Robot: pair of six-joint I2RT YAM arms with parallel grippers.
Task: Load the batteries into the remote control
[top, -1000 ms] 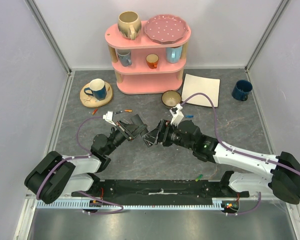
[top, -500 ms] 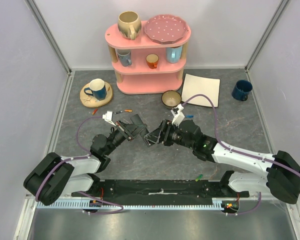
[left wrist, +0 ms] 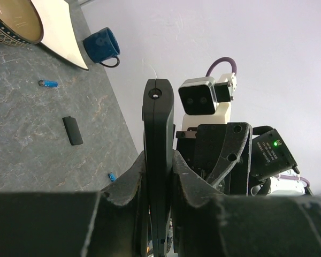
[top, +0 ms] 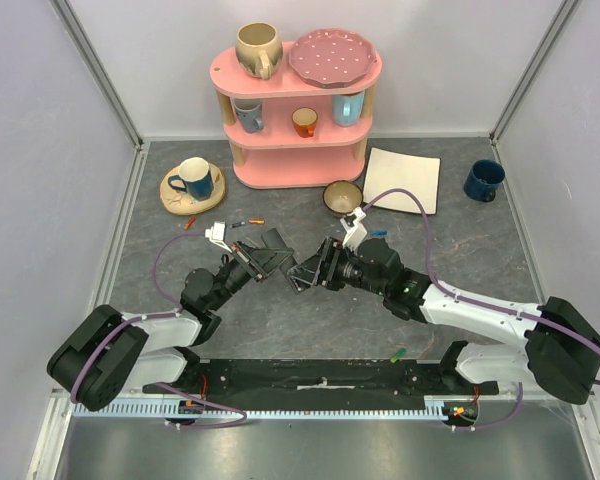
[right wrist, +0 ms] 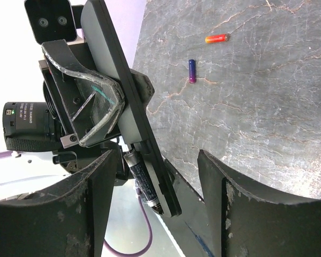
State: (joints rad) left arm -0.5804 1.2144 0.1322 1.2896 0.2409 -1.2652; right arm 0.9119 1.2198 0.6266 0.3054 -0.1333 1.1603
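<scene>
My left gripper (left wrist: 159, 166) is shut on the remote control (left wrist: 158, 123), a flat black slab held edge-on above the table. In the right wrist view the remote control (right wrist: 117, 91) slants down between the fingers of my right gripper (right wrist: 155, 160). That gripper is open, with a gap on both sides. A dark battery (right wrist: 142, 179) lies in the remote's open compartment near its lower end. Loose batteries lie on the table: an orange-red one (right wrist: 216, 38), a blue-purple one (right wrist: 191, 70) and a blue one (left wrist: 48, 83). From above, the two grippers meet at mid-table (top: 298, 265).
A small black cover piece (left wrist: 72, 130) lies on the table. A pink shelf (top: 298, 140) with cups and a plate stands at the back. Nearby are a bowl (top: 342, 196), a white napkin (top: 402, 178), a blue mug (top: 483, 180) and a mug on a coaster (top: 192, 178). A green battery (top: 398, 353) lies near the arm bases.
My right gripper has narrowed a little and edged left toward the remote's end. The left gripper and the remote have stayed put.
</scene>
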